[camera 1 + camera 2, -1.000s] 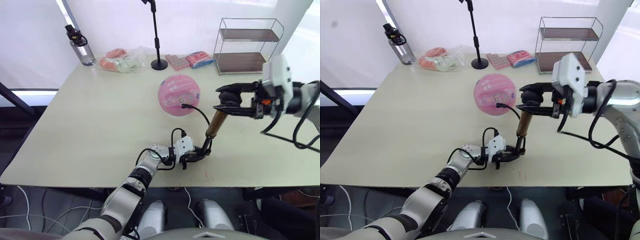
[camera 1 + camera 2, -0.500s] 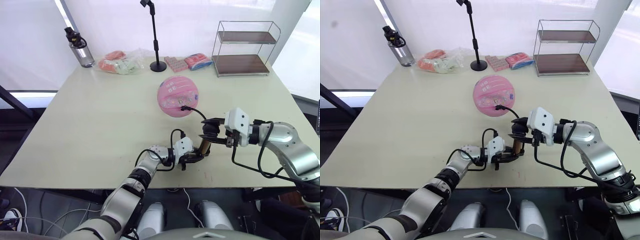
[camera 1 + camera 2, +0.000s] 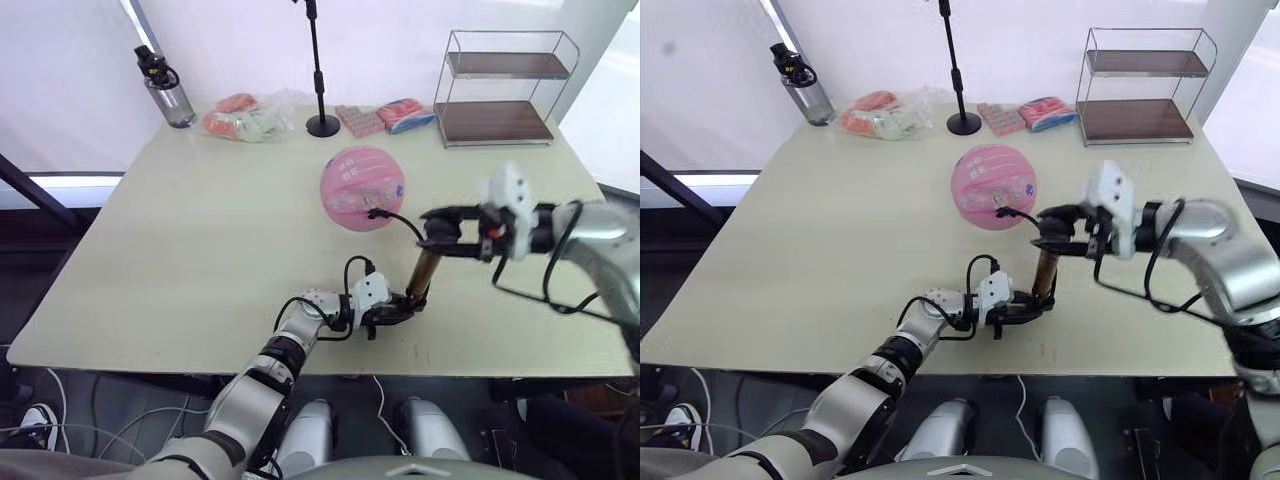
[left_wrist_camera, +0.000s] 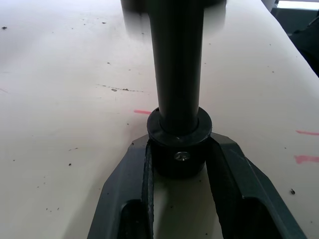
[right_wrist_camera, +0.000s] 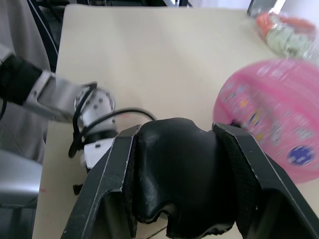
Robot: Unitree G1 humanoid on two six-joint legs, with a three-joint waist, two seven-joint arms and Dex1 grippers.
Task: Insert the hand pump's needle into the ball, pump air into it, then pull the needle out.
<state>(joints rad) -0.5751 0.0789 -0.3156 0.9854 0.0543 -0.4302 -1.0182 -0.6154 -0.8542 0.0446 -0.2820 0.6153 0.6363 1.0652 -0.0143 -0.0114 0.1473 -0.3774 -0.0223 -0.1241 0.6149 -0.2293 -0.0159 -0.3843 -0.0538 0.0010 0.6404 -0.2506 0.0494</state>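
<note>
Table: one ball, one pump.

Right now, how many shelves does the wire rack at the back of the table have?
2: an upper wooden shelf and a lower wooden shelf directly beneath it, both in the wire rack at the table's far right corner.

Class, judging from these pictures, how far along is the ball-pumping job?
Done: the hose's tip sits at the ball. In hand: the left hand clamps the hand pump at its base, and the right hand grips the T-handle, barrel upright. Left: finish pumping, then pull the needle out.
</note>
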